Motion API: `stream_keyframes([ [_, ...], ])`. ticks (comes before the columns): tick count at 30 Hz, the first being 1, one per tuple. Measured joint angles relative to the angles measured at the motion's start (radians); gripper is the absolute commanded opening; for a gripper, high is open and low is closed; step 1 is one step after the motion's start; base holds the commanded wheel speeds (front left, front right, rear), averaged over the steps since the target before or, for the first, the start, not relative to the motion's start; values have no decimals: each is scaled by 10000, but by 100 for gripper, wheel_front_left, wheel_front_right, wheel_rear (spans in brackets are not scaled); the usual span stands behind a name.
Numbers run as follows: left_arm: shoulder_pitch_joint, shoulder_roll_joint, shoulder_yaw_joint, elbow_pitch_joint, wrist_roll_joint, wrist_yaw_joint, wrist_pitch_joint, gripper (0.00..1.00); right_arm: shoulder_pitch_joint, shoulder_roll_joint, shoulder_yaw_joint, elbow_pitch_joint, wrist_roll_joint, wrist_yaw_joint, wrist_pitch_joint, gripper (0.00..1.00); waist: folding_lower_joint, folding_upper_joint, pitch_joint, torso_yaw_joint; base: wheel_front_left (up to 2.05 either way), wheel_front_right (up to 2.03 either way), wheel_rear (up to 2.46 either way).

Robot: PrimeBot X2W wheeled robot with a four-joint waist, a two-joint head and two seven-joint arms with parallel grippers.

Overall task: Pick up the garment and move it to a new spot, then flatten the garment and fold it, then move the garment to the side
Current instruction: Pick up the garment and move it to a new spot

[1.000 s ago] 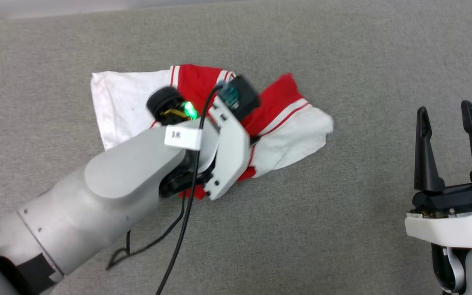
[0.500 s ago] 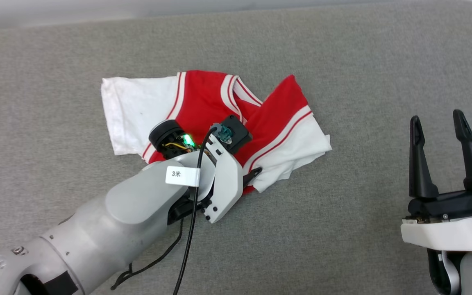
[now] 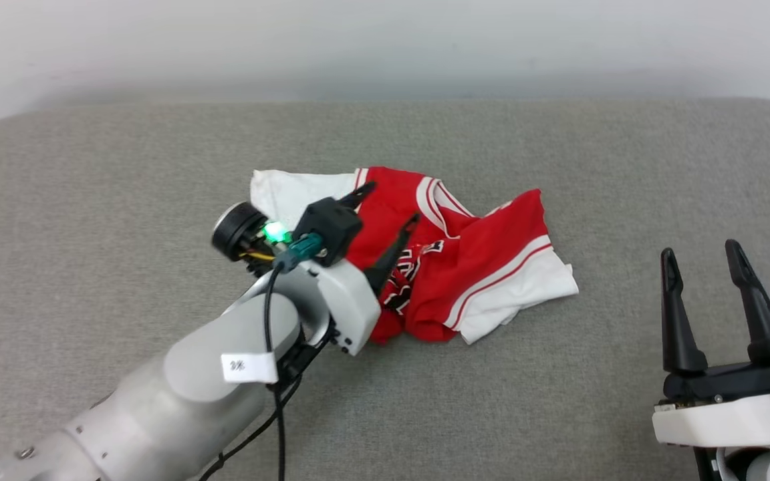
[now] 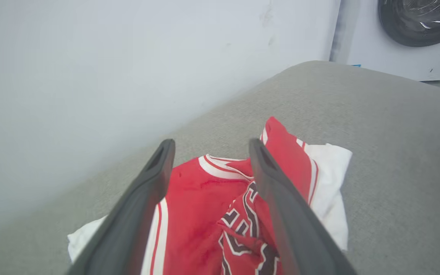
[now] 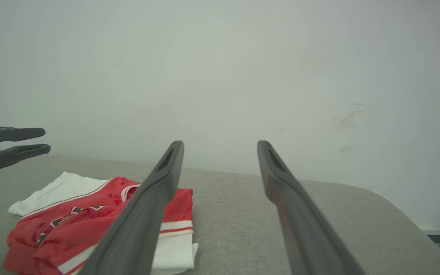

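The left gripper (image 3: 390, 204) hangs well above the shirt's left half, its fingers spread wide with nothing between them. The shirt (image 3: 485, 267) lies bunched in the middle of the grey cushion (image 3: 91, 200), its lettering creased, one white sleeve at its left edge and the other splayed to the right. Flattening looks like the step in hand. It is better to pinch a single layer at an outer edge than the heaped centre, then draw it outward, low along the cushion. The right gripper (image 3: 700, 254), equally wide and empty, stands well apart to the right; it could take the nearer sleeve.
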Motion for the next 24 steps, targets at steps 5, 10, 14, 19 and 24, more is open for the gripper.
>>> stream_keyframes([
  [5, 1104, 662, 1172, -930, 349, 1565, -236, 100, 303, 0, -35, 98, 0, 0, 0, 100, 0, 0, -406, 315, 0, 0, 0],
  [10, 2909, 1252, 3078, -2550, 1492, 2920, -255, 100, 477, 0, -130, 230, 0, 0, 0, 100, 0, 0, -639, 563, 0, 0, 0],
  [14, 4466, 1440, 4332, -3409, 2410, 3664, -255, 100, 569, 2, -140, 334, -4, 0, 0, 100, 0, 0, -788, 712, 0, 0, 0],
  [19, 6158, 1133, 5908, -4295, 3398, 4194, -265, 100, 706, 2, -176, 476, -17, 0, 0, 100, 0, 0, -936, 858, 0, 0, 0],
  [24, 7568, 575, 7010, -4771, 4299, 4094, -268, 100, 806, 2, -171, 654, 59, 0, 0, 100, 0, 0, -1080, 922, 0, 0, 0],
])
